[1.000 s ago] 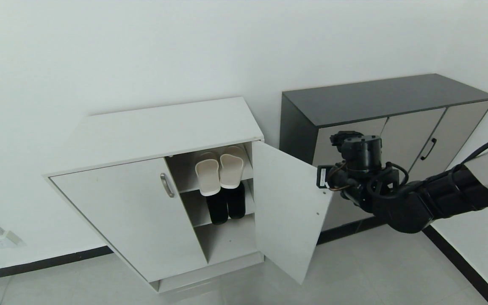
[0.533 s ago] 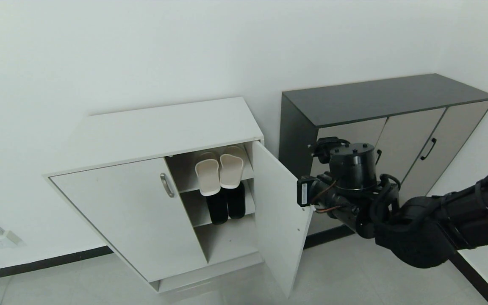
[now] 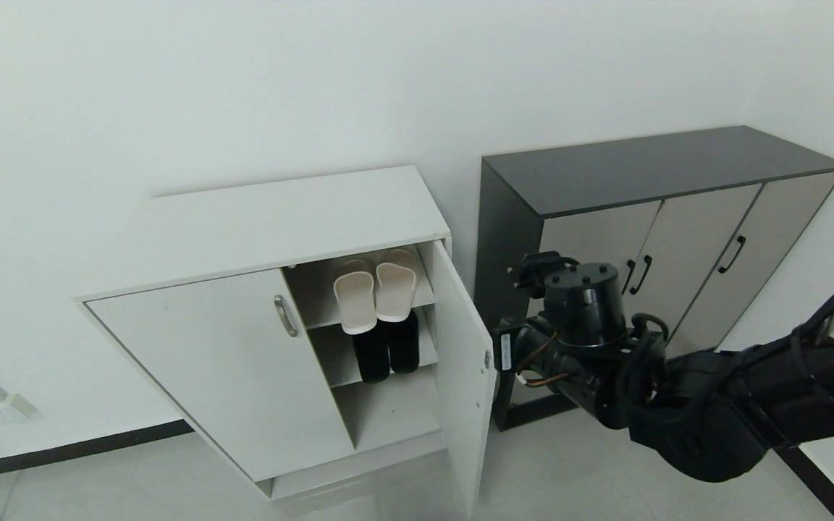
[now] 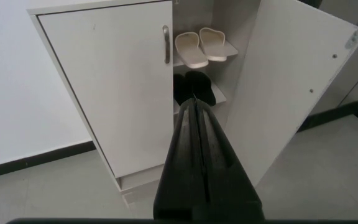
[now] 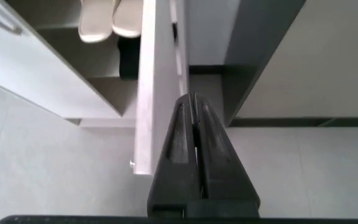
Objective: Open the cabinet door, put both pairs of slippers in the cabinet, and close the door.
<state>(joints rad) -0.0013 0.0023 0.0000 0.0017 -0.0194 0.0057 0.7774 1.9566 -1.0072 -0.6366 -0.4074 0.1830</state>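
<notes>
**Cabinet door partly open; both pairs on the shelves**

We find the white wooden two-door cabinet (image 3: 279,217) with its right door (image 3: 460,376) standing partly open, angled out from the front. The pair of cream slippers (image 3: 377,293) lies on the upper shelf. The pair of black slippers (image 3: 388,351) sits on the shelf directly below. The right hand (image 5: 194,99) is just beside the door's outer face, fingers pressed together on nothing; we cannot tell whether it touches. The left hand (image 4: 195,102) hangs before the cabinet, fingers likewise together. A dark grey cabinet (image 3: 649,166) stands just beside.
</notes>
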